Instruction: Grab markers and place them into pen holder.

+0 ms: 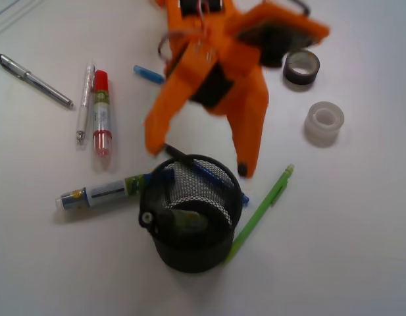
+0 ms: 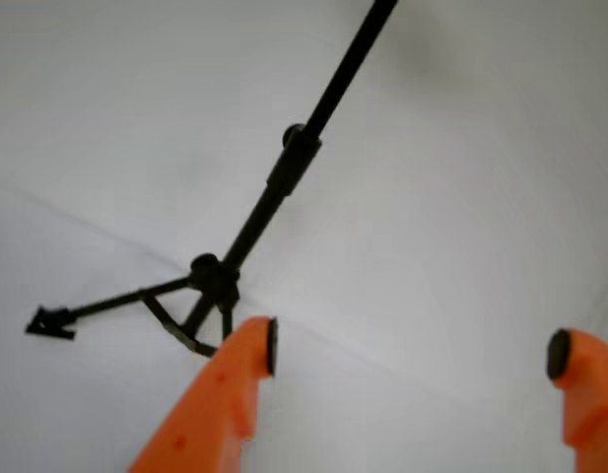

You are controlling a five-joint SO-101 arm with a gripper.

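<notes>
A: Which step is judged to be in hand?

B: A gap between grabs. The fingers (image 1: pixel 196 158) are spread wide apart above the holder (image 1: pixel 189 250), and nothing is held between them; in the wrist view only bare worktop (image 2: pixel 461 197) and a black tripod (image 2: pixel 215 276) are seen past the tips.

A: What is found in the holder?

B: One marker (image 1: pixel 176 220) is seen inside, lying tilted, its black cap at the rim on the left. A thin blue pen (image 1: pixel 209 172) lies on the worktop behind the holder.

A: And the markers not yet placed?

B: Two are left on the worktop. The blue marker (image 1: pixel 104 193) lies flat just left of the holder, its inner end touching or nearly touching the mesh. The red marker (image 1: pixel 101 113) lies farther left and up, beside a clear pen (image 1: pixel 85 102).

A: What is called for next?

B: One of those two must be reached, probably the blue one, being nearer. The fingers would have to be swung left, lowered and aligned across the barrel, with care that the holder is not knocked.
</notes>
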